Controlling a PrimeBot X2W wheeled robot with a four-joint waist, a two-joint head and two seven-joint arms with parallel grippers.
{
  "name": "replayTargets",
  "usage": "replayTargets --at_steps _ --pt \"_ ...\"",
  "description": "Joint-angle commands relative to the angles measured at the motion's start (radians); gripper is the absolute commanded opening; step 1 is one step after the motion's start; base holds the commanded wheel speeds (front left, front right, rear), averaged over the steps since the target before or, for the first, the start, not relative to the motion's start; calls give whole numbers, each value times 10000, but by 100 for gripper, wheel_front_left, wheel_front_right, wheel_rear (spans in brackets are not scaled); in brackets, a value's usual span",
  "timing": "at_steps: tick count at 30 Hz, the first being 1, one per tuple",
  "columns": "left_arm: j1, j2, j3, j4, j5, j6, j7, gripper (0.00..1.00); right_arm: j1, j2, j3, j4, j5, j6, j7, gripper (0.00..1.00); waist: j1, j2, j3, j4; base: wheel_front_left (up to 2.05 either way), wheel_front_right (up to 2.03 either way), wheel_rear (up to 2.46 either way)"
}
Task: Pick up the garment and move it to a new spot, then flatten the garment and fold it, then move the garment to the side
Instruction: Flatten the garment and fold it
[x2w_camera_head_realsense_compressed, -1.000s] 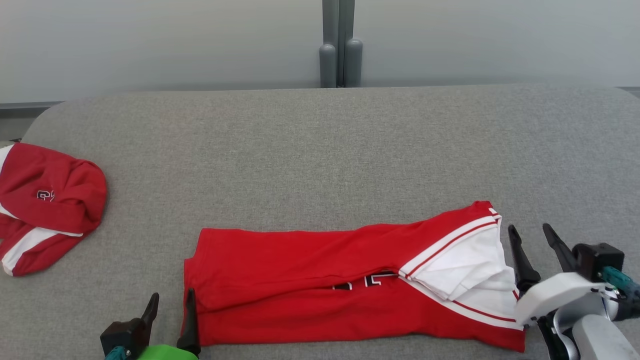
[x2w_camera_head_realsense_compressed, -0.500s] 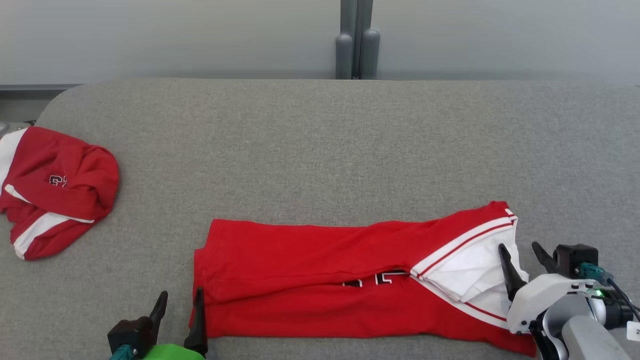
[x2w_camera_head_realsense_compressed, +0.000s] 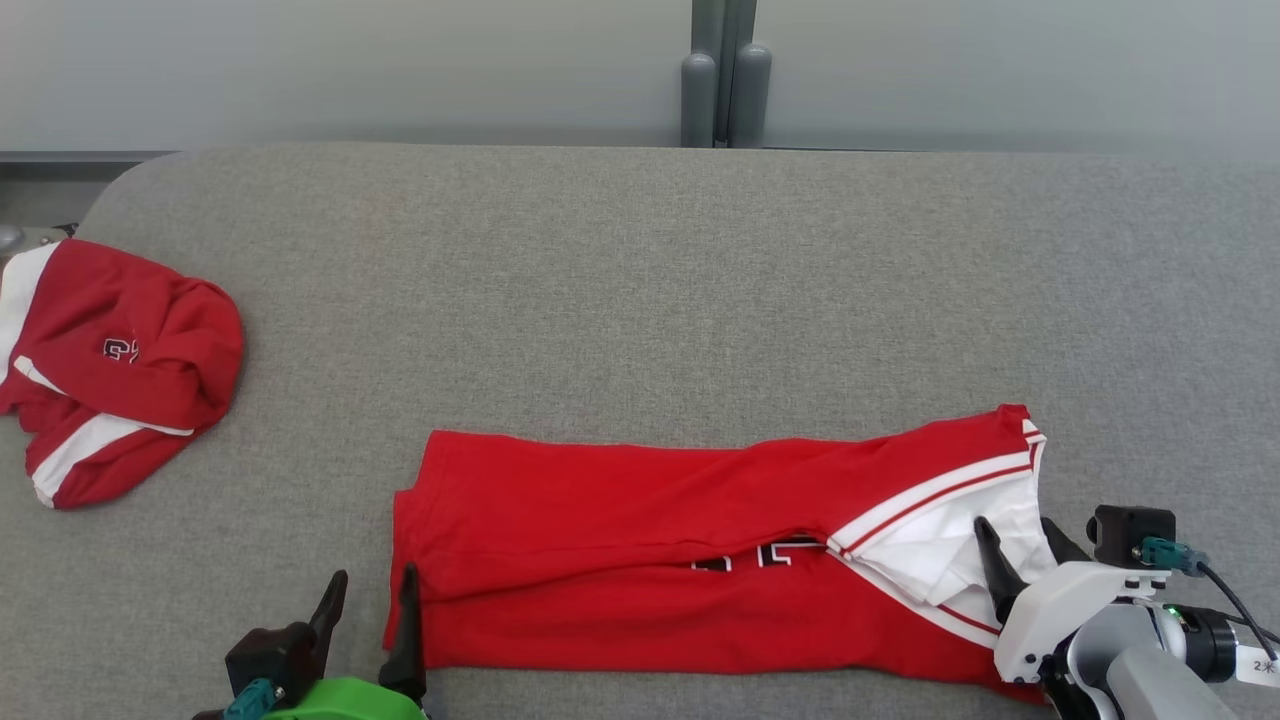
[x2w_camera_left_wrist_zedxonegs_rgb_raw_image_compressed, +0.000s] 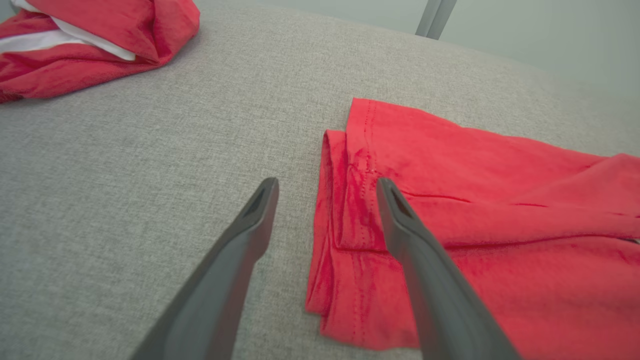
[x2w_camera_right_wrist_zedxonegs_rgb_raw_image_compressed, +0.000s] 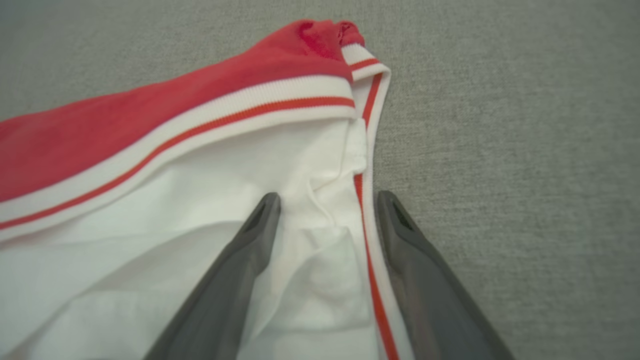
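Observation:
The garment is a red shirt with white, red-striped trim, folded into a long band on the grey padded table. My left gripper stands open at its left end. In the left wrist view the left gripper straddles the garment's layered hem, one finger over cloth and one over the table. My right gripper is open at the right end. In the right wrist view the right gripper straddles the garment's white striped edge, its left finger over the white cloth. Neither gripper holds anything.
A second red and white garment lies bunched at the table's far left edge, and also shows in the left wrist view. A grey post stands behind the table's rear edge against a pale wall. Bare grey padding stretches behind the folded shirt.
The camera has shifted, sliding the scene right and up. My right gripper has lowered toward the garment's white edge. The left gripper stays at the left hem.

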Motion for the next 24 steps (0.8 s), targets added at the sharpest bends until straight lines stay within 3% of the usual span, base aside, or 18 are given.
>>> replayTargets --at_steps 1,3,4,5,8,15,24 --pt "-133 13 -5 -16 -42 -5 2 100 199 222 371 204 152 82 347 100 1 0 -4 36 0 0 0" --pt "-100 13 -5 -32 -40 -8 2 100 233 217 653 266 450 86 516 100 1 0 -16 75 0 0 0" --pt "-81 13 -1 -40 -37 -9 2 100 239 189 769 298 536 97 588 82 1 0 -19 95 0 0 0" --pt "-68 13 2 -44 -37 -8 2 100 246 135 855 369 616 97 637 49 1 0 -24 114 0 0 0" --pt "-42 12 8 -68 -28 -13 2 100 276 -39 1034 749 847 79 830 0 1 0 -13 182 0 0 0" --pt "-29 12 1 -225 -116 18 2 100 -147 -452 669 1163 757 16 -34 0 1 0 -21 225 0 0 0" --pt "125 13 -1 -277 -33 33 2 100 -905 -1002 -978 1773 -7 25 -1196 0 1 0 -126 69 0 0 0"
